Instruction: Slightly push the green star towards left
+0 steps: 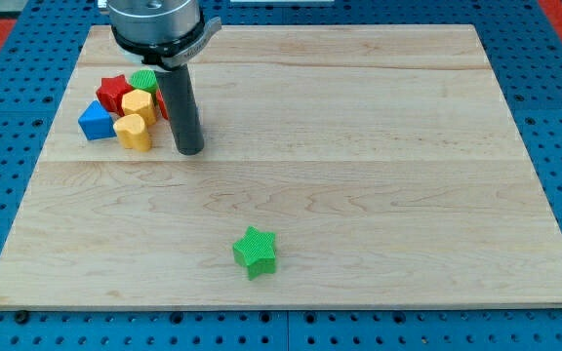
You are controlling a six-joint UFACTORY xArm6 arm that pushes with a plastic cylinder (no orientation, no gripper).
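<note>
The green star (255, 252) lies alone on the wooden board (359, 146), low and a little left of the middle. My tip (190, 151) rests on the board in the upper left part, well above and to the left of the star. It stands just right of a cluster of blocks and is far from the star.
A cluster at the upper left holds a red star (114, 92), a green block (144, 80), two yellow blocks (139, 104) (133, 131), a blue block (95, 122) and a red block partly hidden behind the rod (162, 102). Blue pegboard surrounds the board.
</note>
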